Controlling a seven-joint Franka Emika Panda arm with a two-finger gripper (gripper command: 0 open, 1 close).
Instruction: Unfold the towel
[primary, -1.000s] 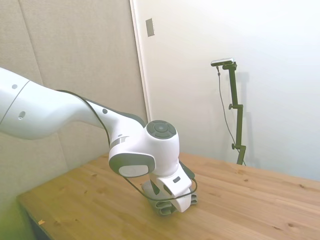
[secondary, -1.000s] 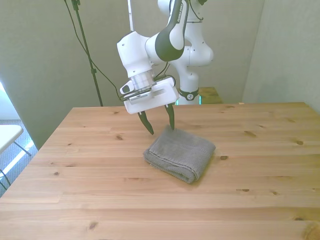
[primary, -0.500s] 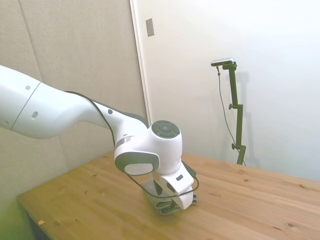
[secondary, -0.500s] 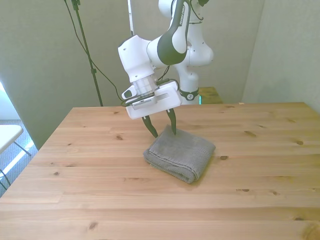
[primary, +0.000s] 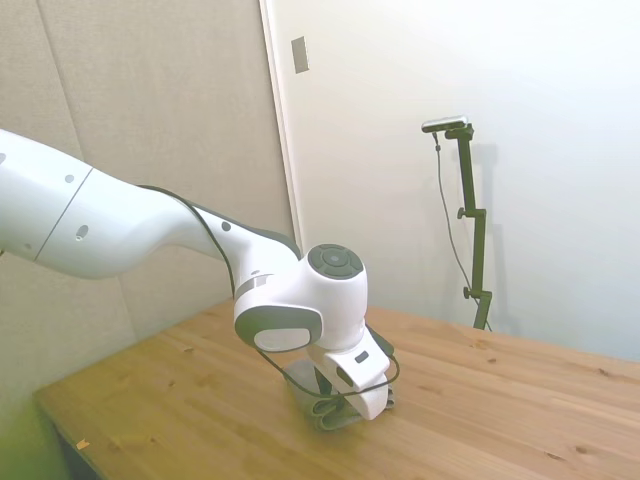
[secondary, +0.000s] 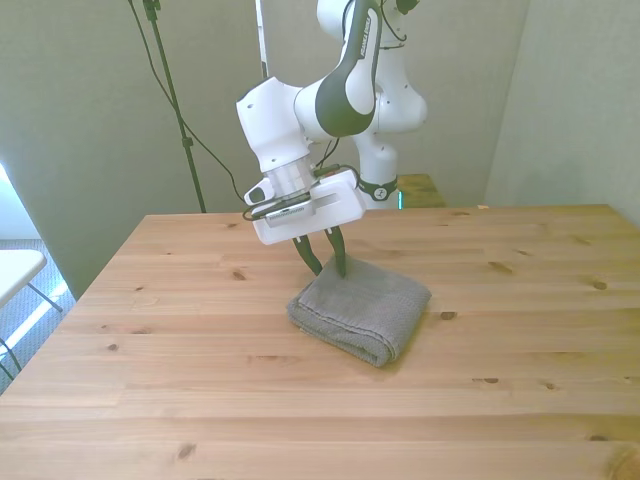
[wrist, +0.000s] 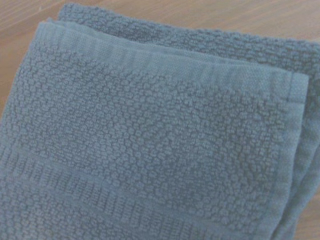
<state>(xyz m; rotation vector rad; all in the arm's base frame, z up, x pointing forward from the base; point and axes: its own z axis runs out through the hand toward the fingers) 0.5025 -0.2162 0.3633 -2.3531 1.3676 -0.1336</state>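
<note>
No brand, label or legible writing is visible on the towel or on the counter.

The towel (secondary: 362, 308) is plain grey terry cloth, folded into a thick rectangular pad. The wrist view (wrist: 150, 140) shows a pebbled weave, a flat ribbed band running along the border, and at least two layers stacked at one corner, with the lower layer's edge showing past the upper one. It lies flat on the wooden counter (secondary: 150, 360), roughly mid-counter and turned at an angle to the counter's edges. The rounded fold faces the camera in the front view.

My tool (secondary: 327, 263) stands over the towel's far corner, the one toward the front view's left. Its dark fingers point down and are parted only narrowly, with their tips at the cloth's edge (whether any fabric is pinched between them, I cannot tell). In the side view the tool (primary: 345, 408) largely hides the towel (primary: 335, 420).

Bare wood surrounds the towel on every side, widest toward the near edge and the front view's right.
</note>
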